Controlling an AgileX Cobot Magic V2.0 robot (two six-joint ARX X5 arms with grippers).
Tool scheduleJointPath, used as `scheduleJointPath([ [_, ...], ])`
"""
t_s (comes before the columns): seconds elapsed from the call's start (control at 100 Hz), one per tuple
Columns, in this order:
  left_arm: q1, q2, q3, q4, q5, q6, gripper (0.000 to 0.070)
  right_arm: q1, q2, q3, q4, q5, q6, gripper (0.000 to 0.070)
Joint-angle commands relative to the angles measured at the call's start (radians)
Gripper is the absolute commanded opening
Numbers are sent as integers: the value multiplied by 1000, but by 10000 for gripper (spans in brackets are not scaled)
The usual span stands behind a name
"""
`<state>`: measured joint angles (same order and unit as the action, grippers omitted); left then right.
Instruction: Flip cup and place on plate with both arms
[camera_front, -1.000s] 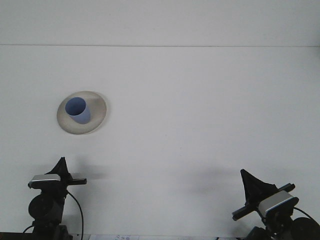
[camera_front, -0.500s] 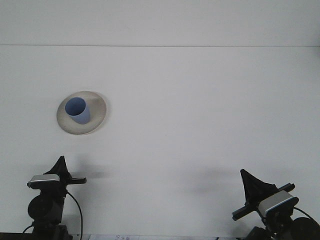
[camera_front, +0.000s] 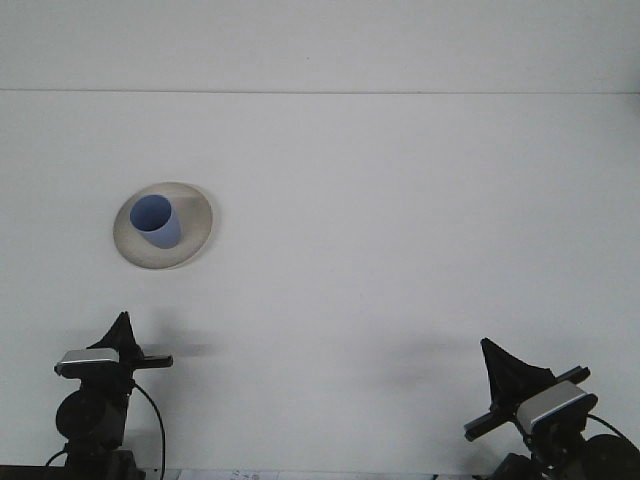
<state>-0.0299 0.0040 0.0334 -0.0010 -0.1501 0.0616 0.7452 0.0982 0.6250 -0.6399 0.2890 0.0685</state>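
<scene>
A blue cup (camera_front: 155, 220) stands upright, mouth up, on a pale round plate (camera_front: 192, 243) at the left of the white table. My left gripper (camera_front: 121, 331) is at the bottom left, well below the plate, with nothing near it. My right gripper (camera_front: 497, 360) is at the bottom right, far from the cup. Both grippers taper to a dark point, and nothing is held in either.
The white table (camera_front: 400, 230) reaches to a back edge line near the top of the view. The camera housings of both wrists and a black cable (camera_front: 155, 415) sit at the bottom edge.
The left arm has risen very slightly. The cup, the plate and the right arm have not moved.
</scene>
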Motion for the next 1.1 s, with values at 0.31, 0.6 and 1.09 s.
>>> scheduleJointPath([
  [0.31, 1, -1, -19, 10, 1, -2, 12, -386, -40, -169, 220, -60, -84, 4],
  [0.6, 1, -1, -19, 11, 1, -2, 12, -728, -97, -534, 592, -235, -37, 4],
  [1.09, 1, -1, -19, 10, 1, -2, 12, -785, -97, -612, 607, -237, -19, 4],
])
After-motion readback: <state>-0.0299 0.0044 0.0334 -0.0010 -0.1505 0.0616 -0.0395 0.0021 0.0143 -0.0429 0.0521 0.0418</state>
